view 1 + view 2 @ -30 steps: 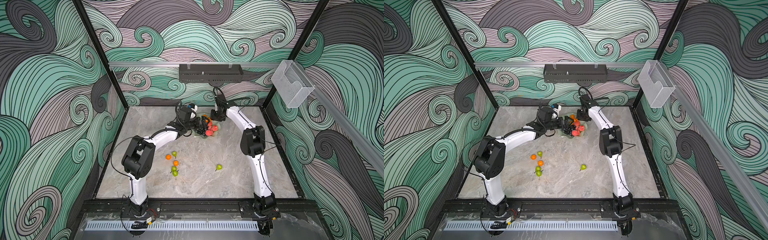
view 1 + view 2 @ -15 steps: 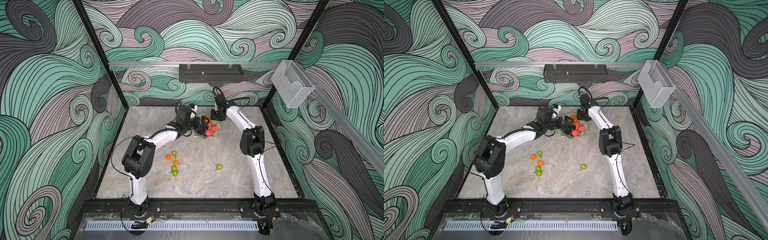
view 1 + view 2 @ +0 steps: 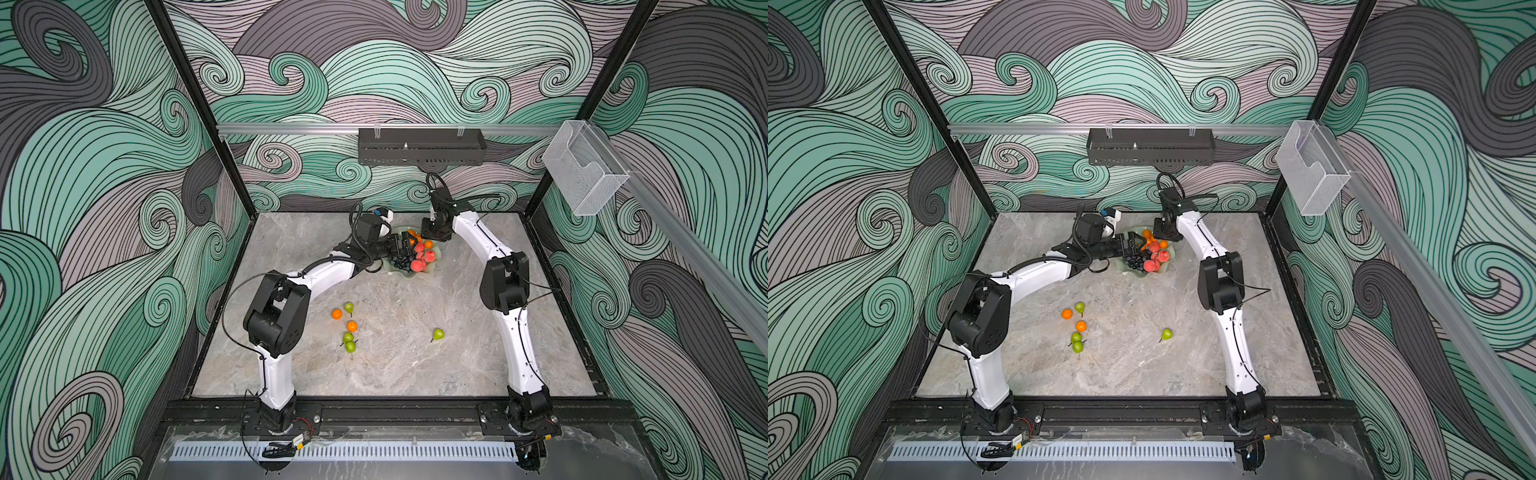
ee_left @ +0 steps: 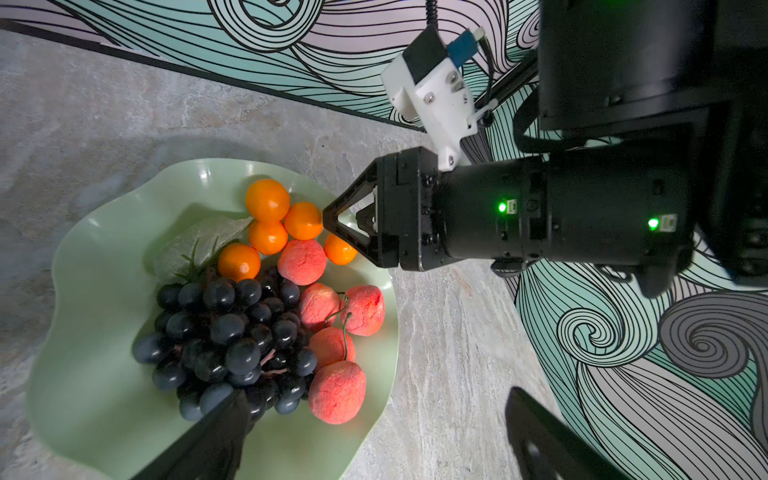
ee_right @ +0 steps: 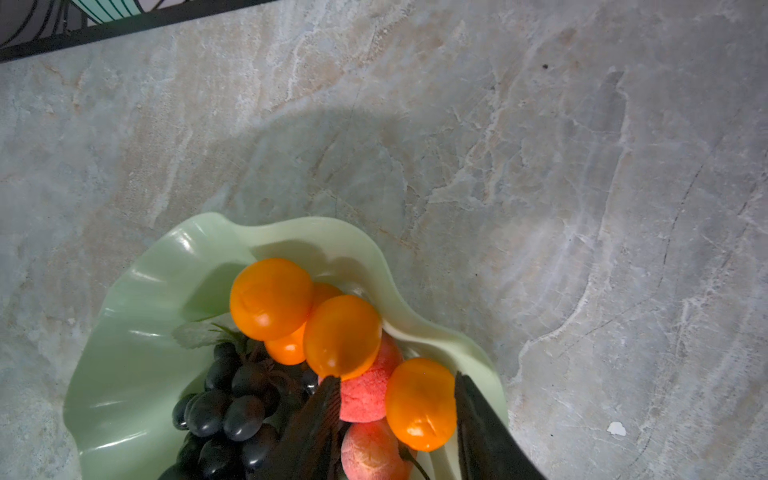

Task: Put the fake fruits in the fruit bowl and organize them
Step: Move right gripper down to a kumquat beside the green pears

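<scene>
The pale green fruit bowl (image 3: 415, 273) (image 4: 104, 395) (image 5: 137, 332) stands at the back of the table. It holds a dark grape bunch (image 4: 232, 328), several peaches (image 4: 336, 390) and several oranges (image 4: 268, 199). My right gripper (image 5: 395, 376) (image 3: 432, 233) hangs over the bowl's far edge, open. One orange (image 5: 422, 405) lies between its fingers, against one finger and clear of the other. My left gripper (image 4: 376, 392) (image 3: 401, 246) is wide open and empty over the bowl's left side, by the grapes. On the table lie two oranges (image 3: 337, 314) and several pears (image 3: 349, 342) (image 3: 438, 333).
A black rack (image 3: 419, 147) hangs on the back wall above the bowl. A white wire-mesh basket (image 3: 582, 170) sticks out from the right wall. The back wall's edge runs close behind the bowl.
The right gripper's jaws have spread wider around the orange in the bowl. Both arms have stayed almost where they were.
</scene>
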Robot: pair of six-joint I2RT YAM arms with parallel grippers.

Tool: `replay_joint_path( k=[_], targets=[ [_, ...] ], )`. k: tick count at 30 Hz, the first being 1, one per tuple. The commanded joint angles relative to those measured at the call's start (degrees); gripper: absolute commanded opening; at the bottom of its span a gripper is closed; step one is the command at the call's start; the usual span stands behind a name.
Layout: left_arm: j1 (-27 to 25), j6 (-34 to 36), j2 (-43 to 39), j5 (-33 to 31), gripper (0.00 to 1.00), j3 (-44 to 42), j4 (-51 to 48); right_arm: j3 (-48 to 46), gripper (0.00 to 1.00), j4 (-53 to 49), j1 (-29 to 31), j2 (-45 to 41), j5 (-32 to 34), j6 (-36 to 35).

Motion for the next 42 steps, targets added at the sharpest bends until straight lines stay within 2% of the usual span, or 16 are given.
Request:
replay_joint_path(
  k=[1, 6, 11, 16, 25, 32, 37, 42],
  targets=[
    [0.4, 1.5, -3.9, -1.6, 0.99, 1.1, -4.4, 0.4, 0.49, -1.5, 0.0, -3.5, 0.0, -0.2],
    [0.4, 1.5, -10.3, -4.2, 0.99, -2.4, -9.1, -4.7, 0.51, -1.4, 1.7, -9.0, -0.4, -0.1],
    [0.2, -0.3, -18.0, -6.7, 0.99, -9.3, -12.4, -15.6, 0.53, 2.2, 5.5, -16.9, 1.0, 0.0],
    [-0.1, -2.1, -26.6, -10.4, 0.99, -17.5, -17.7, -30.2, 0.53, 8.9, 10.6, -26.2, 2.7, 1.4],
    [-0.9, -6.4, -46.6, -14.7, 0.99, -33.4, -25.7, -45.5, 0.53, 14.0, 21.7, -35.1, 4.2, 6.4],
    [-1.3, -9.0, -61.8, -19.0, 0.99, -41.7, -33.0, -49.3, 0.54, 15.2, 30.6, -34.7, 5.3, 13.0],
    [-1.3, -10.1, -70.3, -24.0, 0.99, -43.1, -43.4, -49.3, 0.54, 17.0, 35.7, -33.0, 6.4, 18.0],
    [-1.3, -12.4, -78.3, -27.6, 0.99, -45.3, -49.1, -47.2, 0.54, 17.5, 38.8, -30.0, 6.4, 21.9]
  ],
)
